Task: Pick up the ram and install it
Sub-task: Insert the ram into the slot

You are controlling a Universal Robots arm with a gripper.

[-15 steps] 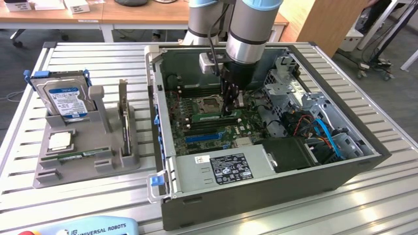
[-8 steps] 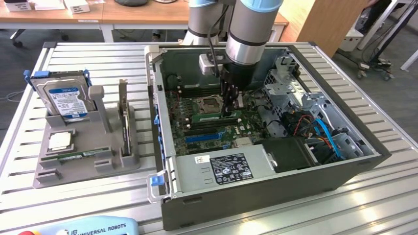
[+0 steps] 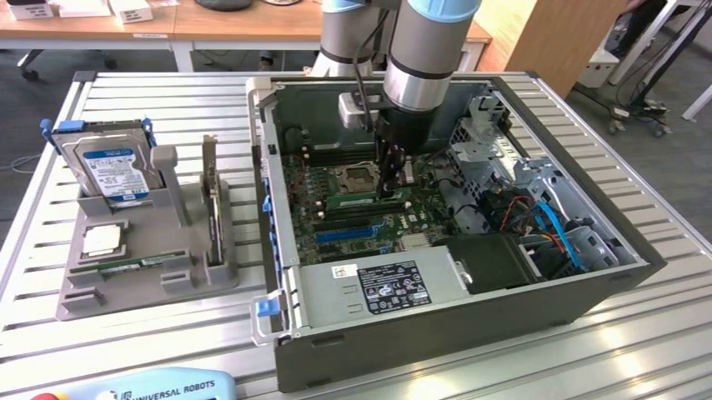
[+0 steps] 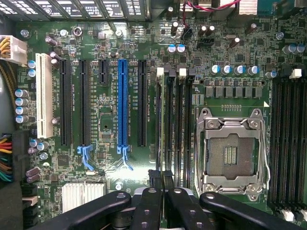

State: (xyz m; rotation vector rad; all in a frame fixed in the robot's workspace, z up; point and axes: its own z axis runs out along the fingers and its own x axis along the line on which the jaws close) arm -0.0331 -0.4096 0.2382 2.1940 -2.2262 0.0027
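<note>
My gripper (image 4: 161, 181) is pinched almost shut, jaws together, with the thin green ram stick between them. I hang low over the board, tips just above the black slots (image 4: 169, 120) beside the open socket (image 4: 230, 153). Room is tight: the cage (image 3: 489, 158) and cables (image 3: 556, 227) crowd the exterior view's right, and the case (image 3: 445, 333) walls stand all round. My arm (image 3: 428, 50) drops straight down, wrist vertical. Another ram (image 3: 136, 266) stick lies flat in the tray (image 3: 78, 296) outside the case, on the exterior view's left, well apart from me.
</note>
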